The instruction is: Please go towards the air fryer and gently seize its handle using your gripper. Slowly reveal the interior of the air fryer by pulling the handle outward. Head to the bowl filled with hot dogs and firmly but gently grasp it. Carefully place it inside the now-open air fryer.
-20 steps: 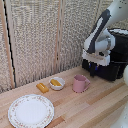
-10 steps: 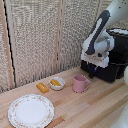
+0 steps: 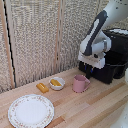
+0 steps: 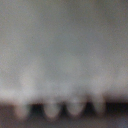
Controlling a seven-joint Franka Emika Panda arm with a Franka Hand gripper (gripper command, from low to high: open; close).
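The black air fryer (image 3: 116,62) stands at the exterior view's right, against the slatted wall. My gripper (image 3: 92,70) hangs from the white and grey arm, right up against the fryer's front face. Its dark fingers merge with the black front, so their state is unclear. The handle is hidden behind the gripper. The small white bowl (image 3: 57,83) sits on the wooden table to the left of the fryer, with an orange-yellow hot dog piece (image 3: 55,82) in it. The wrist view is a grey blur with nothing recognisable.
A pink mug (image 3: 80,83) stands between the bowl and the fryer, close below the gripper. One loose hot dog piece (image 3: 42,88) lies on the table beside the bowl. A large floral-rimmed plate (image 3: 30,111) sits near the front left.
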